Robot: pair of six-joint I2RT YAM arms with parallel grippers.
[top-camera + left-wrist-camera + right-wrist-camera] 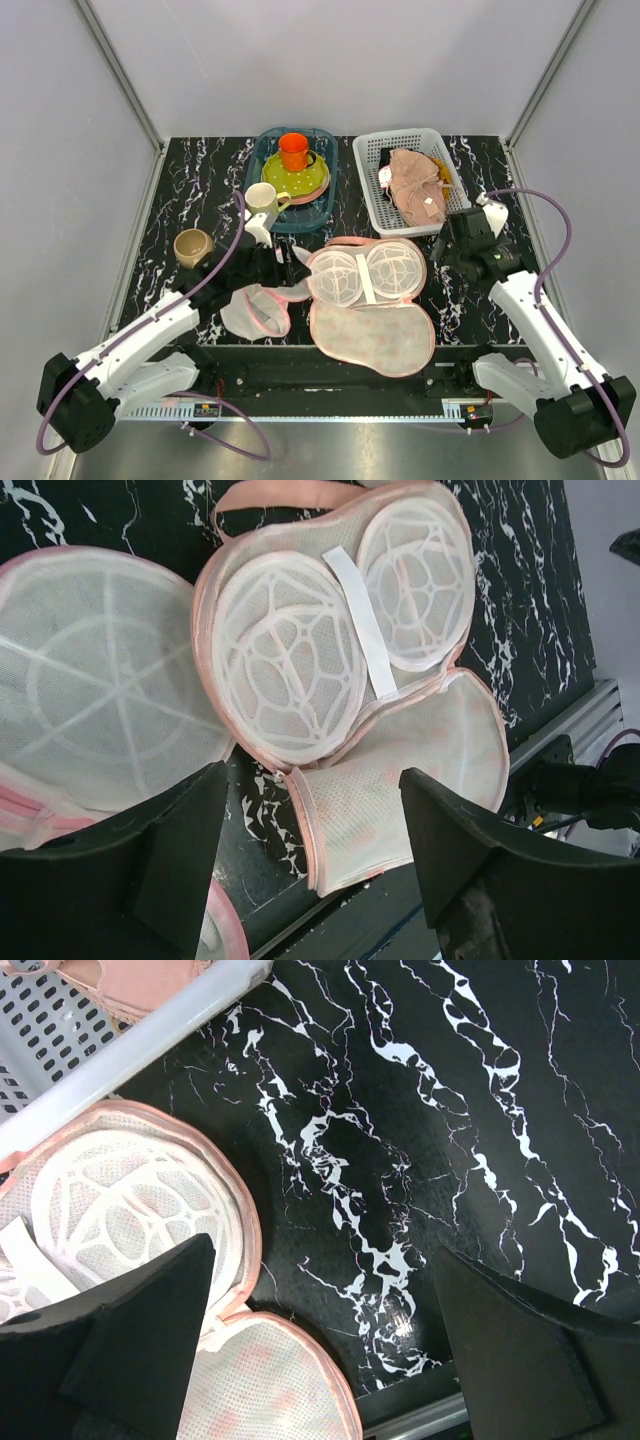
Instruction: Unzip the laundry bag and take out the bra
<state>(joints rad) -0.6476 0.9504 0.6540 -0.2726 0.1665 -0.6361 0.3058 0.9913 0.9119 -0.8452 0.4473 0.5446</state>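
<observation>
The laundry bag (371, 322) lies open near the table's front edge, its two white mesh domes (368, 272) facing up and its peach lid folded toward me. It also shows in the left wrist view (330, 670) and the right wrist view (120, 1210). The pale pinkish bra (414, 187) lies in the white basket (372, 150) at the back right; its edge shows in the right wrist view (150, 978). My left gripper (283, 262) is open and empty, just left of the bag (312, 850). My right gripper (445, 248) is open and empty, just right of the bag (325, 1340).
A smaller round white mesh pouch (255, 310) with a pink rim lies left of the bag. A blue bin (322, 195) holds an orange cup (293, 150) and green plates. A cream mug (263, 198) and a tan cup (192, 247) stand at the left.
</observation>
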